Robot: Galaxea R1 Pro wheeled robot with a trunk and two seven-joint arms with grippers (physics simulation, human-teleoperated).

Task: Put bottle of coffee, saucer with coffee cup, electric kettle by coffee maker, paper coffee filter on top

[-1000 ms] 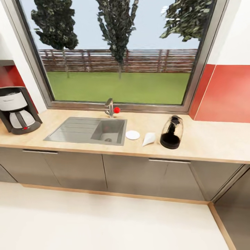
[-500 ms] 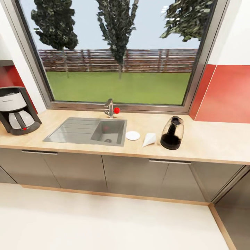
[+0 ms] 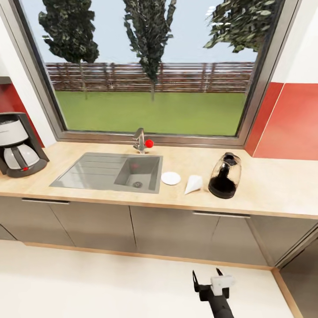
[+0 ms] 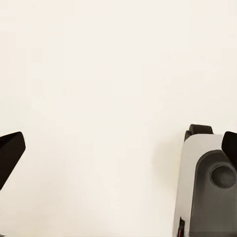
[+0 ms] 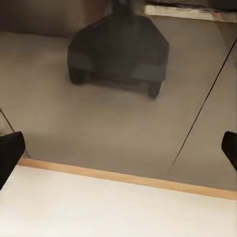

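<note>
Beige wood-look countertop (image 3: 274,185) runs across the head view, with grey cabinet fronts below it and a grey sink (image 3: 110,172) set into its middle. On it, to the right of the sink, stand three of the task's things in a row: the small flat round white saucer (image 3: 171,178), just right of it the small white paper coffee filter (image 3: 193,184) lying on its side with its point toward the front edge, and right again the squat electric kettle of dark see-through glass (image 3: 225,176). The tall black coffee maker with its white filter housing and glass carafe (image 3: 18,144) sits at the far left end of the slab, well apart from the others.

The right gripper (image 3: 207,280) rises into the head view low over the pale floor, its two dark fingers spread apart and pointing toward the counter with nothing between them. It lies near and slightly right of the filter, and roughly under the gap between filter and kettle, so those things lie straight ahead and up from it. The right arm looks the nearer one for a first reach.

In the left wrist view the left gripper (image 4: 118,148) has its dark fingertips at the two edges of the picture, wide apart and empty, over plain pale floor.
</note>
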